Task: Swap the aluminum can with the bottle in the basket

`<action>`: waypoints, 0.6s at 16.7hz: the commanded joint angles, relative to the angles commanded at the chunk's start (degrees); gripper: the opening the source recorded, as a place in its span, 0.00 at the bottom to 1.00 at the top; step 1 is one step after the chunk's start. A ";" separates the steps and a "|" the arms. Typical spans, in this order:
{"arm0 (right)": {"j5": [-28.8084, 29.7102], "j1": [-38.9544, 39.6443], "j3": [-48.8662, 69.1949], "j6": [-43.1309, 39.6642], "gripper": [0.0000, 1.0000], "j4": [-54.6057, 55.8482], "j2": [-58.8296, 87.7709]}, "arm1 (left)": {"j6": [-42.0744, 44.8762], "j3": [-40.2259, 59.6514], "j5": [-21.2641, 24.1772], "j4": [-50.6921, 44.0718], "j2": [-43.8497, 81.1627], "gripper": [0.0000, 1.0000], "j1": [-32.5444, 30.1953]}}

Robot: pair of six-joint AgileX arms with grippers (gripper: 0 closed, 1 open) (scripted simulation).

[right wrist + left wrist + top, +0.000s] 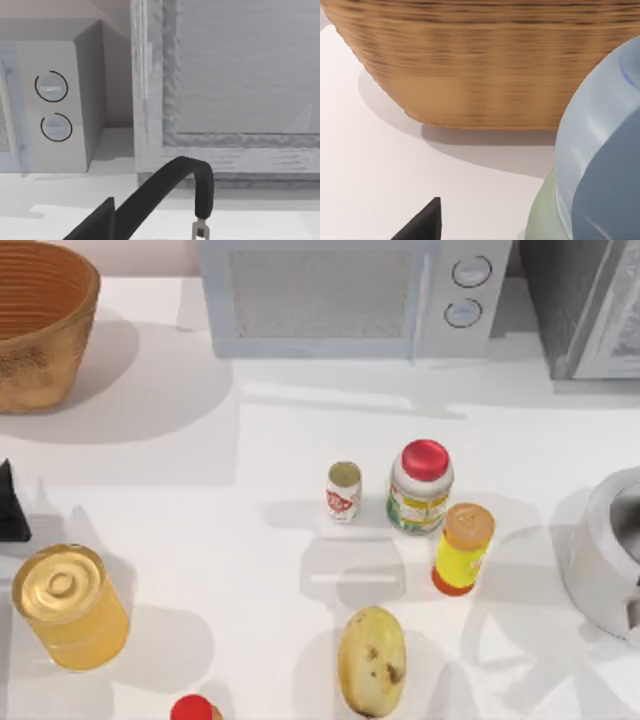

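Where the aluminum can [343,491] stands: upright on the white table [200,540], about mid-table in the top view; red-and-white body, silvery-gold top; well apart from the basket.

Can's neighbours: a red-capped white bottle [421,487] just beside it on its right; an orange-capped yellow bottle [463,548] next to that one, nearer the table's front edge; a potato [372,660] lying in front of the can, apart from it.

Bottle [600,165]: seen very close in the left wrist view, blue cap and pale greenish body; outside the basket, before its outer wall; whether it rests on the table or is lifted cannot be told.

Basket [40,325]: at the table's far left corner; orange-brown wicker, ribbed inside; its woven wall spans the left wrist view.

Left gripper [10,502]: a dark shape at the table's left edge, in front of the basket and behind the gold tin; whether it is clenched on the bottle or released cannot be told.

Right gripper [97,225]: at the right side, facing the microwave's dials and the grey appliance, close to a black handle [192,182]; its state cannot be told.

Farther out: gold tin [68,607] at front left; a red cap [193,708] at the front edge; microwave [350,295] at the back; grey appliance [585,305] at the back right; white pot [605,550] at the right edge.
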 joint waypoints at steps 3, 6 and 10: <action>0.00 0.00 0.00 0.00 1.00 0.00 0.00 | 0.00 0.00 0.00 0.00 0.00 0.62 0.00; 0.00 0.00 0.00 0.00 1.00 0.00 0.00 | 0.00 0.00 0.00 0.00 0.00 0.40 0.00; 0.00 0.00 0.00 0.00 1.00 0.00 0.00 | 0.00 0.00 0.00 0.00 0.00 0.10 0.00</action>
